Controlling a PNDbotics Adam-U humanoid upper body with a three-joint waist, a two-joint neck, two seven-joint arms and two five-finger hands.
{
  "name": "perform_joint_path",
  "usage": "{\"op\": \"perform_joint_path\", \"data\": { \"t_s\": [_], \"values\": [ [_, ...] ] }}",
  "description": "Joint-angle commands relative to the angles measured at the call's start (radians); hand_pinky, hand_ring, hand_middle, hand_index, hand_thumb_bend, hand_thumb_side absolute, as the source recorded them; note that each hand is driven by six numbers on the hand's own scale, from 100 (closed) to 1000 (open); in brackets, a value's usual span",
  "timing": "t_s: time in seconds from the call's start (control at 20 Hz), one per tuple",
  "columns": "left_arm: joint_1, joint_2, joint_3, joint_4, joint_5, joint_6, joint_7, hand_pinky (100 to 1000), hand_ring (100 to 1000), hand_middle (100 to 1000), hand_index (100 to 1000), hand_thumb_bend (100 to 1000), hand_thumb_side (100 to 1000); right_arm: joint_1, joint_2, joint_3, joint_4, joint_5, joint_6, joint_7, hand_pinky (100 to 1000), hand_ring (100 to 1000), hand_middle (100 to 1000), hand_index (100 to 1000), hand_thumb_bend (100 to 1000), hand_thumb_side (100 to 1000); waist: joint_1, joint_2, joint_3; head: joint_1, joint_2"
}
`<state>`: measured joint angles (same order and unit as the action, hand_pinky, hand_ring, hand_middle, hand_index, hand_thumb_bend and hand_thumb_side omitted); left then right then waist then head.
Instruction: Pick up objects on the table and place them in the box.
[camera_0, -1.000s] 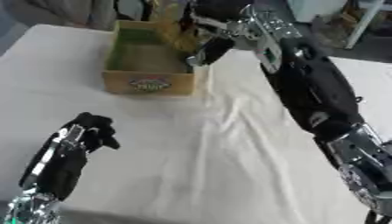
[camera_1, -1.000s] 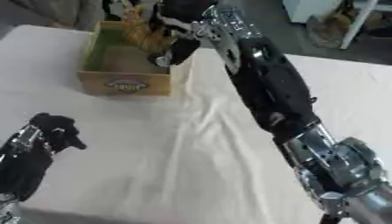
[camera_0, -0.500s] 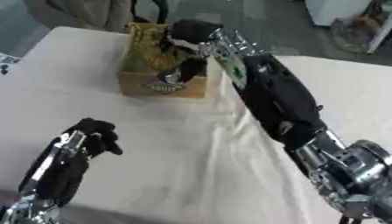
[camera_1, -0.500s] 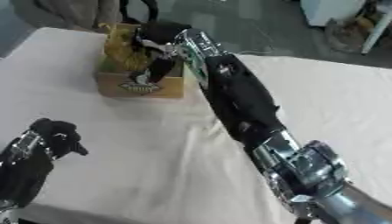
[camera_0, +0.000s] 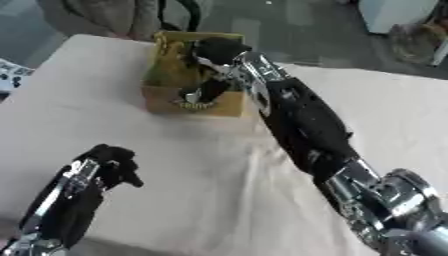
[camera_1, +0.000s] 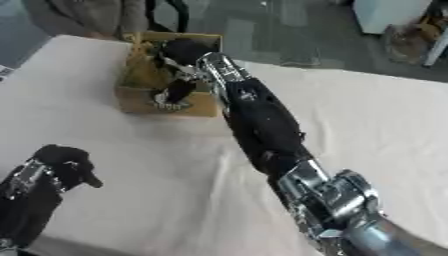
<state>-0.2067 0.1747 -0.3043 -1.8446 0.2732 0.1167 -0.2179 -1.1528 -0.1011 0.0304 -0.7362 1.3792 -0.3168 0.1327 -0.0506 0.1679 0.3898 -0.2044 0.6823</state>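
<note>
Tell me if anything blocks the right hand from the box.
Nothing visible does. The right hand is already over the open cardboard box, fingers hanging past its front wall. The left hand is held curled above the tablecloth.

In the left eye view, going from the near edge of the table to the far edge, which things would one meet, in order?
Left hand, curled near the lower left → cardboard box → right hand, reaching over the box's open top.
</note>
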Motion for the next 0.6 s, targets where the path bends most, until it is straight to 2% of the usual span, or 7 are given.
{"op": "perform_joint_path", "data": {
  "t_s": [0.05, 0.2, 0.6],
  "values": [
    [-0.016, 0.002, -0.004, -0.020, 0.008, 0.000, -0.005, 575, 497, 514, 657, 100, 724, -0.033, -0.023, -0.023, -0.042, 0.024, 0.059, -0.063, 195, 300, 297, 350, 100, 362, 0.009, -0.014, 0.004, -0.002, -0.017],
    [-0.021, 0.001, -0.008, -0.022, 0.010, 0.001, -0.009, 575, 497, 514, 657, 100, 722, -0.034, -0.023, -0.019, -0.024, 0.042, 0.108, -0.118, 225, 328, 322, 365, 100, 360, 0.008, -0.015, 0.015, -0.008, -0.023],
    [-0.043, 0.000, -0.027, -0.031, 0.019, 0.010, -0.029, 575, 497, 514, 657, 100, 718, -0.024, -0.054, -0.049, 0.083, 0.085, 0.180, -0.270, 244, 345, 332, 380, 100, 354, 0.001, -0.008, 0.075, -0.038, -0.058]
  ]
}}
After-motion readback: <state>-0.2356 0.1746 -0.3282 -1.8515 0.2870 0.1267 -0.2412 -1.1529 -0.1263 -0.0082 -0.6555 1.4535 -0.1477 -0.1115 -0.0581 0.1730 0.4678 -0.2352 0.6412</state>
